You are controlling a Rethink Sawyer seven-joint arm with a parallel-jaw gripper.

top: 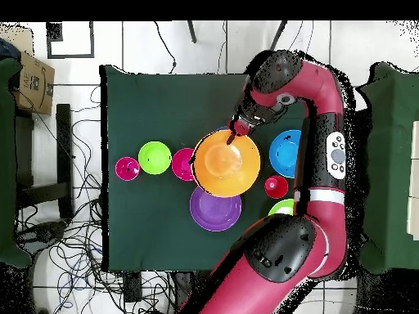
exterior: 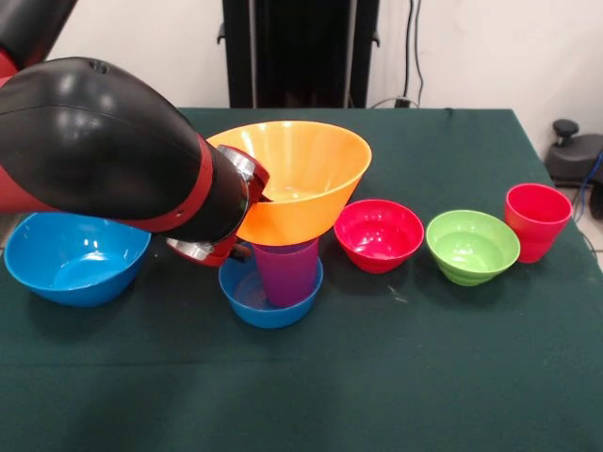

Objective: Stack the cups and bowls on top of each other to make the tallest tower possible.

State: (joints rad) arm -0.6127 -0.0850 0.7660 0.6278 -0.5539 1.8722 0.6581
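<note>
The large yellow bowl [exterior: 297, 174] sits tilted on top of the purple cup [exterior: 285, 271], which stands in the small blue bowl [exterior: 270, 299]; this is the tower. My gripper [exterior: 261, 188] is open at the yellow bowl's rim on the picture's left side. In the overhead view the gripper [top: 235, 135] is at the rim of the yellow bowl [top: 227, 163], which hides the cup and the small bowl beneath.
The large blue bowl [exterior: 75, 256] stands at left. A red-pink bowl [exterior: 379, 235], small lime green bowl [exterior: 471, 247] and red cup [exterior: 537, 221] line up at right. Overhead shows the purple bowl [top: 215, 208], another red cup [top: 276, 186] and a lime green bowl [top: 282, 207] by my arm.
</note>
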